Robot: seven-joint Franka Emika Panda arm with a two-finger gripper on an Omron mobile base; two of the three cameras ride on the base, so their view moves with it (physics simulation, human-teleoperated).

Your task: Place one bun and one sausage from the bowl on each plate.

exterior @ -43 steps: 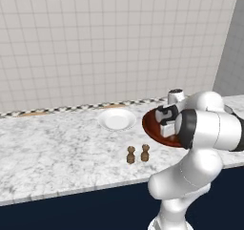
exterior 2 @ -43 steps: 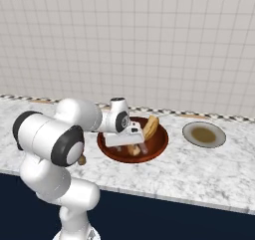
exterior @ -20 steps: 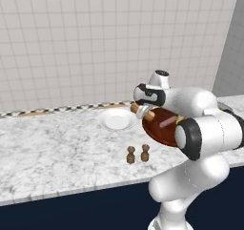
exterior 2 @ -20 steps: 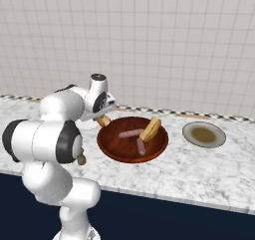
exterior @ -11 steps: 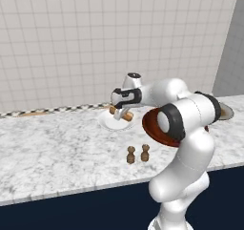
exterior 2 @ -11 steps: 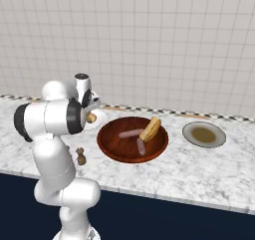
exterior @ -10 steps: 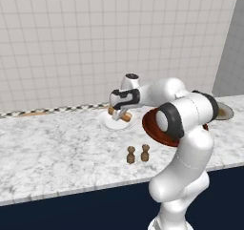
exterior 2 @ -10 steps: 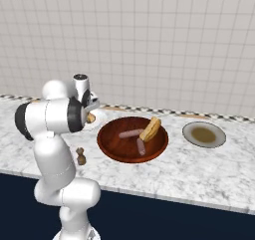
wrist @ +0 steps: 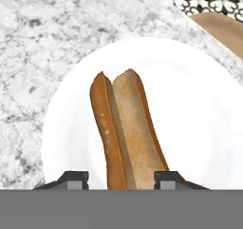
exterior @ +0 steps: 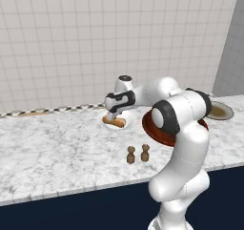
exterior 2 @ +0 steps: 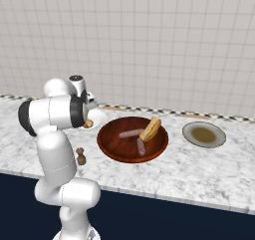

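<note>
Claw spread wide, tips either side of the bun – bun lying on the white plate – gripping nothing

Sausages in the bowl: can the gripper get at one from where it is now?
Probably yes. Both sausages lie uncovered in the open bowl, nothing above them. The gripper is over the white plate beside it, around the bun, so it must lift clear first.

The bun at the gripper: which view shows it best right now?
The hand view: the bun lies lengthwise on the white plate, split side visible, between the gripper tips. The left base view shows nearly the whole bun under the hand; the right base view shows only its end.
</note>
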